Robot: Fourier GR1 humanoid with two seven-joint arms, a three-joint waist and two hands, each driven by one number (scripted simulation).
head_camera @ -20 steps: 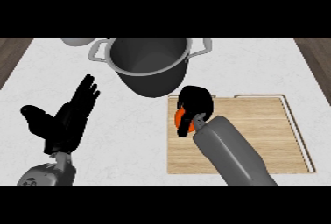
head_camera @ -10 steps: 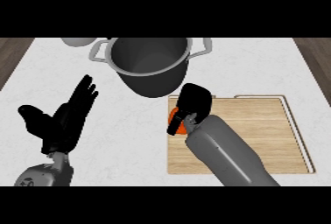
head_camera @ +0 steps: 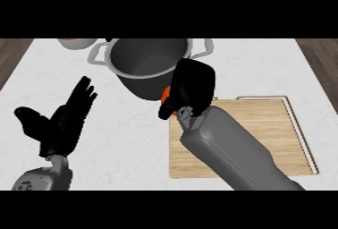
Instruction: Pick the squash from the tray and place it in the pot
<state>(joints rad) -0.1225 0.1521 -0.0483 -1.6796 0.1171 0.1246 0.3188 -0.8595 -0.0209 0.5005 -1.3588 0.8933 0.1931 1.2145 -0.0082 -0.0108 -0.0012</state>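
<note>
My right hand (head_camera: 192, 85) is curled around the orange squash (head_camera: 166, 94), of which only a sliver shows at the hand's left edge. The hand hovers above the near right rim of the dark grey pot (head_camera: 142, 60), past the wooden tray's (head_camera: 264, 129) far left corner. My left hand (head_camera: 63, 120) rests open at the left, fingers pointing up, holding nothing.
The pot has two handles and stands at the counter's back centre. A pale bowl (head_camera: 76, 42) with something orange in it peeks in at the back left. The white counter (head_camera: 125, 147) stretches between my arms; dark wood floor shows beyond both side edges.
My right hand has lifted the squash off the tray's left side and carried it up and away toward the pot's rim. The left hand has stayed put.
</note>
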